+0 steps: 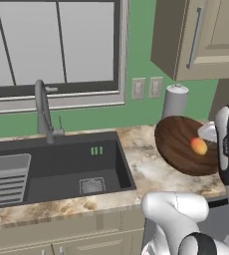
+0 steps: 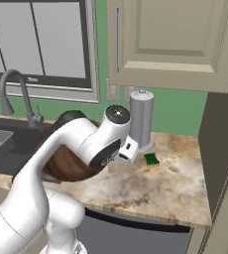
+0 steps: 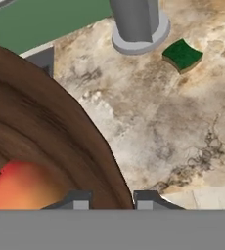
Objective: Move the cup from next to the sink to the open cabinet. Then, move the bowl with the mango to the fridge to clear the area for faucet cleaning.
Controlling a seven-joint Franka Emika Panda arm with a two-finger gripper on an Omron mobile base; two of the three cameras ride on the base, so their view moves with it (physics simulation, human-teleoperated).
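Bowl (image 1: pixel 183 144) with the mango (image 1: pixel 199 146) is tilted above the counter (image 2: pixel 155 183) right of the sink (image 1: pixel 61 167), its rim clamped by the gripper (image 3: pixel 107 199); a paper-towel holder (image 2: pixel 142 119) stands behind it, a green sponge (image 2: pixel 151 159) beside that; the faucet (image 1: pixel 43 112) stands behind the sink.

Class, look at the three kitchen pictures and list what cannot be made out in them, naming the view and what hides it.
- Bowl: right rim hidden by the white arm in the left base view; mostly behind the arm in the right base view.
- Mango: cut off by the left edge and the gripper in the hand view.
- Sink: cut by the left edge in both base views.
- Gripper: just the tips show, straddling the bowl's rim.
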